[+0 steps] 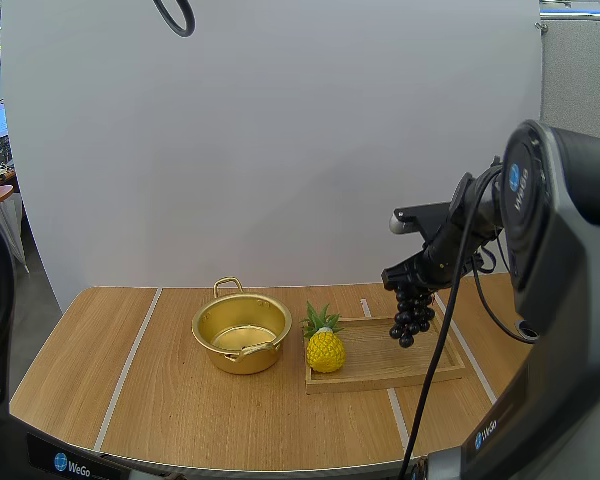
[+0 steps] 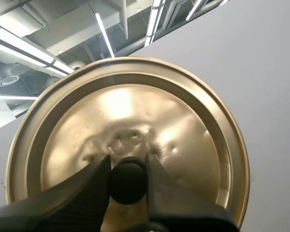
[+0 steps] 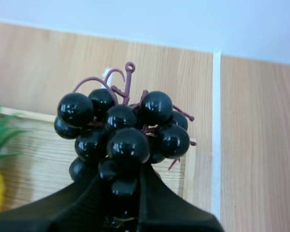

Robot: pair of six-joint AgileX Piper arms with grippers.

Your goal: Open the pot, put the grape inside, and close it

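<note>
Light wood crossed by white tape lines forms the table (image 1: 180,400), backed by a plain white panel (image 1: 280,150). On it stands a lidless round golden metal pot (image 1: 241,335). Just right of the pot lies a shallow rectangular wooden tray (image 1: 380,372), with a yellow toy pineapple with green leaves (image 1: 324,346) at its left end. My right gripper (image 1: 412,288) pinches a bunch of glossy black grapes (image 1: 411,315) over the tray's right end; in the wrist view its fingers hide the lowest grapes. My left gripper (image 2: 128,166) is clamped on the black knob (image 2: 128,186) of the golden round lid (image 2: 135,111). The fingers hide the lid's near rim, and I cannot tell where the lid sits relative to the table.
</note>
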